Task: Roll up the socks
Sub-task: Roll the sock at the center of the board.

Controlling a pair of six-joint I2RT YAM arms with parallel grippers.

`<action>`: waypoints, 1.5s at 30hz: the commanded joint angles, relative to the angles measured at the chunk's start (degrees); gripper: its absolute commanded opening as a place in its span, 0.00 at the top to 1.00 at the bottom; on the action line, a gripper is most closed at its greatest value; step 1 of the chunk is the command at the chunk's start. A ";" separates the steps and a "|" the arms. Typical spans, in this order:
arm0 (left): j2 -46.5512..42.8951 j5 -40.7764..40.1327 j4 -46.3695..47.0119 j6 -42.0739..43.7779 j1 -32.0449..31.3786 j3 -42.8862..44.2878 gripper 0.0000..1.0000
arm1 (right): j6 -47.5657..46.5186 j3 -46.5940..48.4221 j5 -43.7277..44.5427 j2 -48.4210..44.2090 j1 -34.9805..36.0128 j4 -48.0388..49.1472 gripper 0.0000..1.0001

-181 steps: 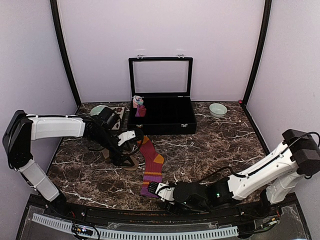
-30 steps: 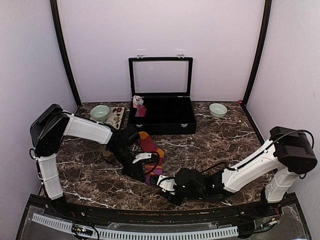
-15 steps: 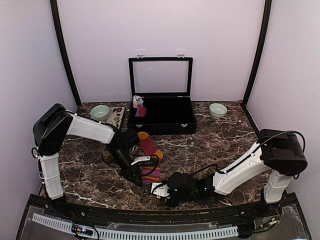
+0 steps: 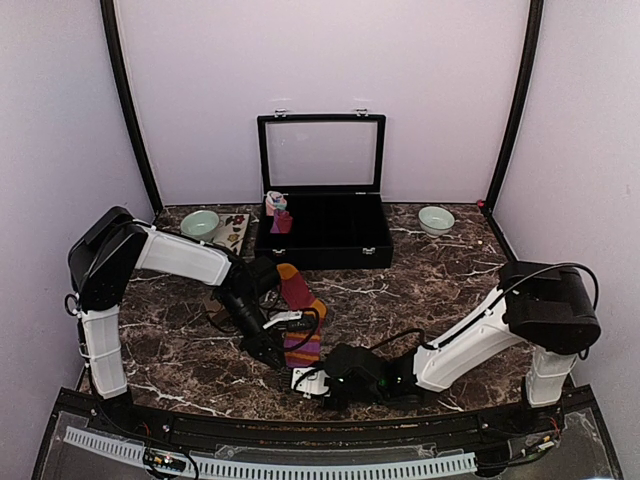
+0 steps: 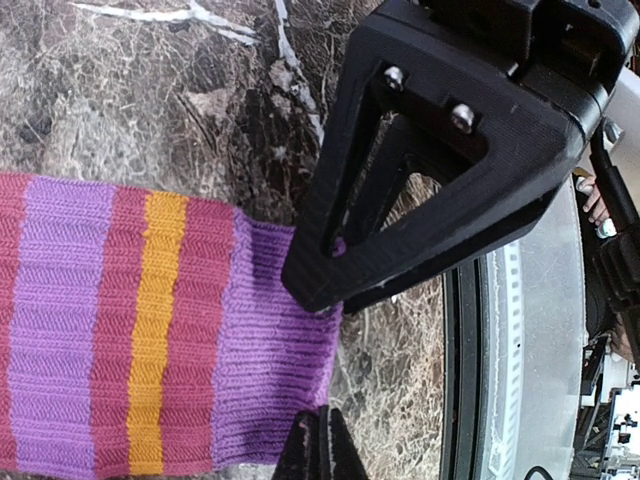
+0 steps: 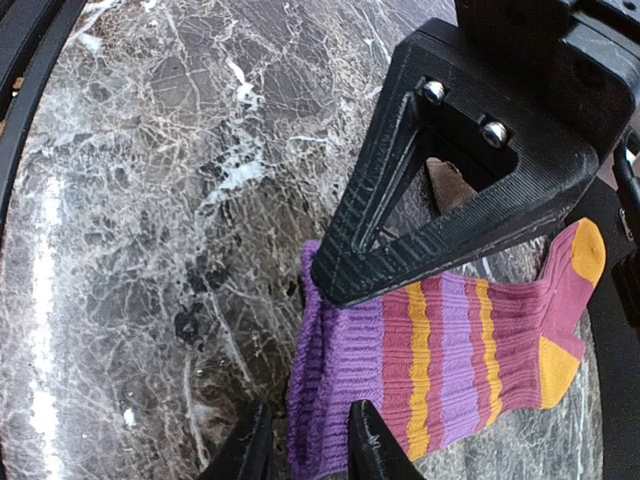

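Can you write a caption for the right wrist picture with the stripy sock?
Right tool closing on the purple cuff of the striped sock on the marble table.

a dark marble-patterned table is seen carrying everything, and a red-maroon striped sock is being kept flat on it near the front edge, with a tan-brown sock lying just to its left, mostly hidden. an open black case is standing at the back centre. a pale green bowl is resting at the back left beside a small printed card, and a second bowl is sitting at the back right.
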 commanded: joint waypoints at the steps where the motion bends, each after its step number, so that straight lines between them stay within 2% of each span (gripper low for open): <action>1: 0.28 1.30 -2.76 1.33 0.03 1.15 1.00 | -0.32 0.83 1.63 2.47 -0.10 0.44 0.77; 7: -0.26 0.09 -2.13 1.13 0.04 0.97 1.00 | 1.64 0.75 0.10 2.44 -0.74 0.28 0.99; 10: -1.24 -1.13 -1.09 0.70 0.03 0.58 0.92 | 4.45 0.52 -0.37 2.24 -1.30 -0.37 1.00; 11: -1.76 -1.47 -0.28 0.57 0.04 0.24 0.87 | 5.59 0.27 -0.79 2.05 -1.49 -0.21 1.00; 13: -3.01 -2.61 1.11 -0.09 0.03 -0.54 0.70 | 7.86 -0.23 -2.04 1.49 -1.92 -0.01 1.00; 14: -3.91 -3.33 1.87 -0.39 0.01 -1.10 0.58 | 8.90 -0.41 -2.80 1.14 -2.06 -0.23 1.00; 15: -5.38 -4.61 2.67 -0.58 -0.02 -1.77 0.41 | 9.87 -0.31 -3.65 0.74 -2.11 -0.75 1.00; 17: -8.26 -6.76 4.44 -0.62 -0.02 -3.52 0.26 | 11.65 -0.04 -5.41 0.12 -2.43 -1.97 1.00; 19: -11.67 -9.77 6.58 -0.40 0.05 -5.88 0.20 | 13.52 0.25 -7.12 -0.41 -2.89 -3.17 1.00; 29: -28.15 -17.58 13.56 4.03 0.00 -18.56 0.17 | 25.27 0.00 -22.98 -3.40 -8.58 -6.22 1.00; 33: -28.91 -16.58 13.95 2.73 -0.39 -19.24 0.20 | 29.30 1.22 -28.70 -2.08 -10.94 -8.19 1.00; 37: -28.39 -16.90 15.32 1.53 -3.43 -19.75 0.25 | 32.18 2.12 -32.49 -0.41 -12.59 -9.66 1.00; 41: -25.84 -19.32 16.23 0.33 -8.66 -18.36 0.32 | 34.93 3.04 -35.15 0.76 -14.11 -10.93 1.00; 45: -25.02 -20.10 19.67 -1.40 -9.93 -17.74 0.43 | 36.87 4.14 -37.60 1.83 -15.53 -12.52 1.00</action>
